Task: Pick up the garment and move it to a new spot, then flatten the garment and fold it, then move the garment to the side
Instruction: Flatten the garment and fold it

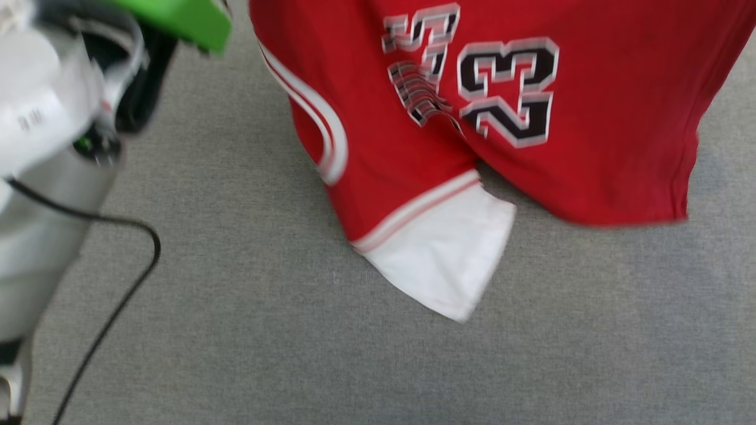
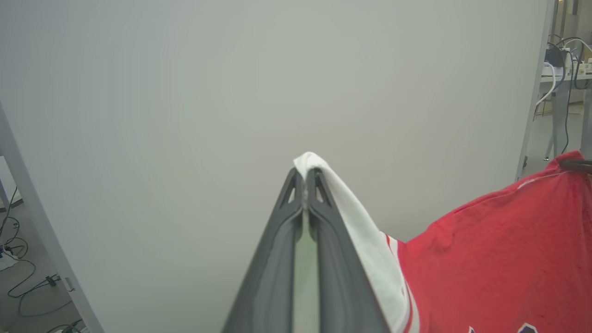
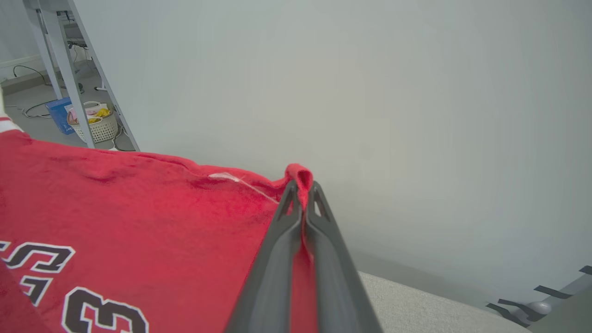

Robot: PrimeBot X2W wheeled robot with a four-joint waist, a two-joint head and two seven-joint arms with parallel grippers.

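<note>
The garment, a red jersey T-shirt with black white-outlined lettering, hangs down over the grey surface. One white sleeve with striped trim dangles lowest. In the left wrist view my left gripper is shut on a white sleeve edge, and the red body stretches off to the right. In the right wrist view my right gripper is shut on a bunched red edge, with the lettered chest spreading to its left. The shirt is held up between both grippers.
My pale left forearm, with a green part above it and a black cable, fills the head view's left side. A pale wall panel stands behind. A basket and a table leg are on the floor beyond.
</note>
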